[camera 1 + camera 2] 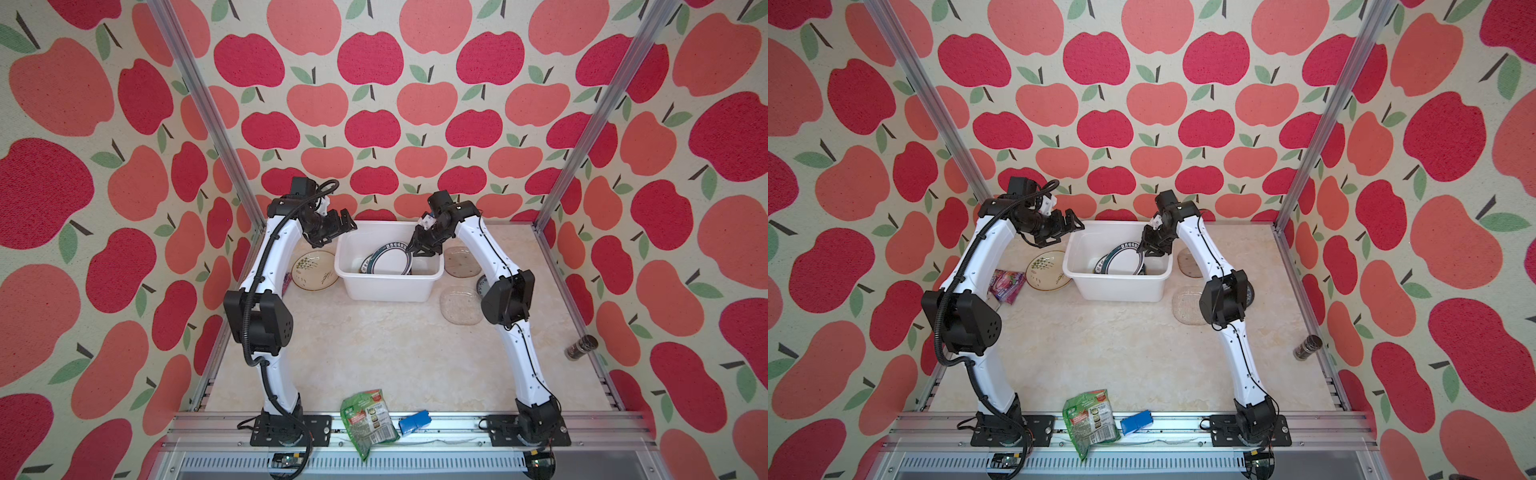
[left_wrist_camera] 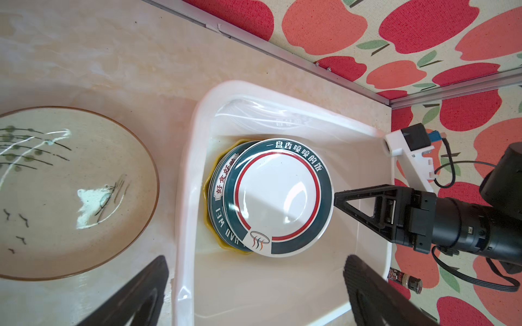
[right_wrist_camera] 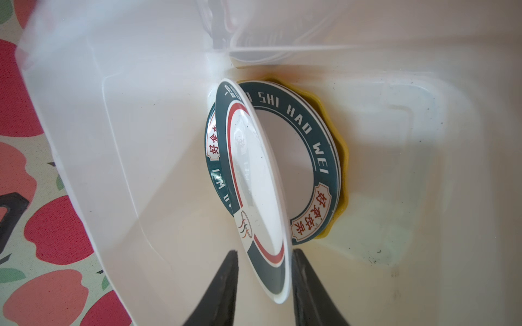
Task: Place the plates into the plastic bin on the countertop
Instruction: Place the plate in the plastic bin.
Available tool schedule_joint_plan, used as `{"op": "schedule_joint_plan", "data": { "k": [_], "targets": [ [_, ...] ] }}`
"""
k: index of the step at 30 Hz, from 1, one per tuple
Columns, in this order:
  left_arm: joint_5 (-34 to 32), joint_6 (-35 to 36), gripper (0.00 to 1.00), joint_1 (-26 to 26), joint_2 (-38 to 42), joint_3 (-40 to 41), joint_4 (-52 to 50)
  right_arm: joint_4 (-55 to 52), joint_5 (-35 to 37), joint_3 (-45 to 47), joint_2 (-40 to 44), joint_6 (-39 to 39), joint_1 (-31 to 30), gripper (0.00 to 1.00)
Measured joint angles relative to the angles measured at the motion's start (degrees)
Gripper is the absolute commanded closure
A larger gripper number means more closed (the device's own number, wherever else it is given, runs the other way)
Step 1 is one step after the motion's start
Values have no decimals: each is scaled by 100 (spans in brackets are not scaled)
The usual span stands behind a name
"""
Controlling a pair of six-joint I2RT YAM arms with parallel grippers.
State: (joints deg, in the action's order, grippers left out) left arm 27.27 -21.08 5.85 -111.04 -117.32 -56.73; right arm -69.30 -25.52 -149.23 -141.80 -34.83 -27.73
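Observation:
The plastic bin (image 1: 388,277) (image 1: 1117,277) stands at the back of the countertop (image 1: 395,353). A white plate with a dark lettered rim (image 3: 254,183) (image 2: 279,197) leans tilted inside it, on a second lettered plate (image 3: 316,146) and a yellow scalloped plate (image 3: 343,175). My right gripper (image 3: 265,252) (image 1: 415,249) is open around the tilted plate's rim; one finger touches it, the other stands apart. My left gripper (image 2: 255,261) (image 1: 347,222) hangs wide open and holds nothing over the bin's left wall. A cream plant-print plate (image 1: 313,270) lies left of the bin. Glass plates (image 1: 462,262) (image 1: 459,305) lie to its right.
A patterned plate (image 1: 481,286) is mostly hidden behind my right elbow. A green snack packet (image 1: 368,419) and a blue block (image 1: 413,422) lie on the front rail. A dark jar (image 1: 582,347) lies by the right rail, a purple packet (image 1: 1005,284) by my left arm.

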Motion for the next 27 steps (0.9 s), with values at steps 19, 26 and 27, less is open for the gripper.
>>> {"op": "schedule_joint_plan", "data": {
  "k": [19,26,27],
  "targets": [
    [-761,-1220,1,-214,1161,1698,1047,221,-297,-271,118,-15,345,60],
    [-1005,-1803,1,-170,2640,3696,2339,1228,-542,-232,979,9,431,60],
    [-1010,-1869,1,-151,2774,3995,2564,1397,-520,-173,1158,50,409,60]
  ]
}}
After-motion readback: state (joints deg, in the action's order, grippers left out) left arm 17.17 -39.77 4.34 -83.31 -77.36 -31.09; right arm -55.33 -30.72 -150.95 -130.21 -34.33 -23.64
